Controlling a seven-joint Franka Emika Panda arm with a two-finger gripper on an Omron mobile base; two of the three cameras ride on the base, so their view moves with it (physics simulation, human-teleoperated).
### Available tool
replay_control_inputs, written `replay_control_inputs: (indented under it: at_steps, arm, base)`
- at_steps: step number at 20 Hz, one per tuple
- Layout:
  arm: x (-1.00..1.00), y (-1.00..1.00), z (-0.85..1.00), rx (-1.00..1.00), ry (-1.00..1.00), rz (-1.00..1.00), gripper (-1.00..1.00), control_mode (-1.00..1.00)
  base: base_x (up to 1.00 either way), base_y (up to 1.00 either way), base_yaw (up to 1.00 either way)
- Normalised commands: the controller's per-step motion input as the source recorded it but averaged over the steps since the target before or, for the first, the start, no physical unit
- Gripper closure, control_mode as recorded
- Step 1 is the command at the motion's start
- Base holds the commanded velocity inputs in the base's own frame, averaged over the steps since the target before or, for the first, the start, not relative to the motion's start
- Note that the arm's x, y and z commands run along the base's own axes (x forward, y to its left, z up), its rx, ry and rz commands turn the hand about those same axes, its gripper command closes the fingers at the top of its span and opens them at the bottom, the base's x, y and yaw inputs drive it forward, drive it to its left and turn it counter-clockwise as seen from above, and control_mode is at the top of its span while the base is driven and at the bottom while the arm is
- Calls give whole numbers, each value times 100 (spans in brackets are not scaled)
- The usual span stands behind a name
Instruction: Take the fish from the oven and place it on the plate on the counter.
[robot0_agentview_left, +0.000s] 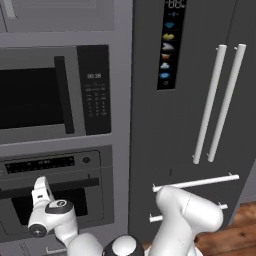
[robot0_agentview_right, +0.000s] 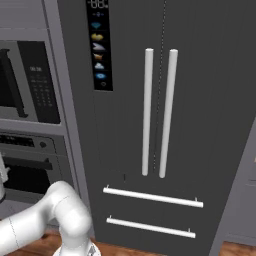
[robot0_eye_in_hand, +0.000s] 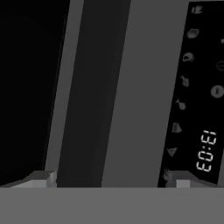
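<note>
I have the arm bent low in front of the oven (robot0_agentview_left: 55, 192), the grey built-in unit under the microwave (robot0_agentview_left: 52, 92), and its door is shut, so I cannot see the fish behind the dark glass. In the left base view the hand (robot0_agentview_left: 41, 192) sits right at the oven's horizontal bar handle (robot0_agentview_left: 55, 186), just below the black control strip (robot0_agentview_left: 47, 164) with its knob (robot0_agentview_left: 86, 160); whether it touches the bar I cannot tell. From the hand view the gripper (robot0_eye_in_hand: 111, 178) has its 2 fingertips (robot0_eye_in_hand: 41, 178) spread wide apart at the bottom corners, with nothing between them. Beyond them I see a dark bar (robot0_eye_in_hand: 94, 92) running steeply up the picture, black glass to one side and the lit control strip (robot0_eye_in_hand: 197, 92) with a clock readout on the other. To the right of the oven column stands the tall dark fridge (robot0_agentview_right: 165, 100), with 2 long vertical white handles (robot0_agentview_right: 159, 112) side by side and 2 horizontal drawer handles (robot0_agentview_right: 152, 197) lower down. Wooden floor (robot0_agentview_left: 240, 230) shows at the bottom right of the left base view.
</note>
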Motion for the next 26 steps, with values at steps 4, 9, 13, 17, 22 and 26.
replay_control_inputs:
  at_steps: [4, 9, 13, 17, 22, 26]
  arm:
    - [28, 14, -42, 0, -6, 0, -100, -100]
    - [34, 12, -31, 0, -5, 0, -100, -100]
    - [39, 11, -20, 0, -4, 0, -100, -100]
    - [41, 10, -1, 0, -5, 0, -100, -100]
    - [39, 19, -7, 0, -1, 0, 100, -100]
    - [6, 23, -7, 0, 0, 0, 100, -100]
  base:
    - [0, 0, 0]
    - [0, 0, 0]
    - [0, 0, 0]
    - [0, 0, 0]
    - [0, 0, 0]
    - [0, 0, 0]
